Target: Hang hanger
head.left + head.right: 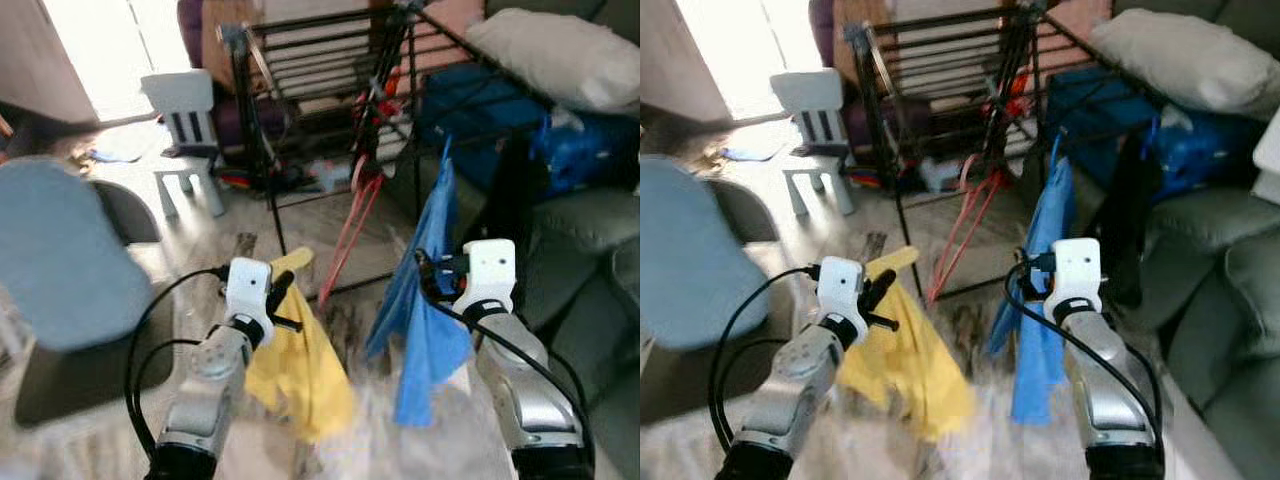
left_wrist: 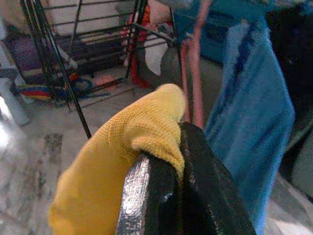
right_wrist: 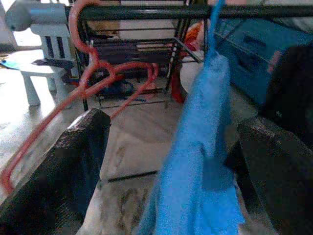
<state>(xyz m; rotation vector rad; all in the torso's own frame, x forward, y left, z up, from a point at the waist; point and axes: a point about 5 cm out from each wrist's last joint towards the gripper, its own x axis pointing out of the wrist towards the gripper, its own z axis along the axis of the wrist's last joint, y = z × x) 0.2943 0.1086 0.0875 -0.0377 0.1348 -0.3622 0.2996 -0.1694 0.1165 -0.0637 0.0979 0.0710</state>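
- Hanger [image 3: 93, 81], red, already hooks over the rack's [image 1: 330, 60] top rail at upper left of the right wrist view and hangs free at centre of the eye views.
- Blue cloth [image 1: 425, 300] drapes from the same rail, right of the hanger, just ahead of the right hand [image 3: 171, 161], whose fingers stand wide with nothing between them.
- Left hand [image 1: 283, 300], lower left of centre, is clamped on a yellow cloth [image 1: 295, 365].
- Judgement: hanging looks done; what is left seems to be the yellow cloth, not yet on the rack.
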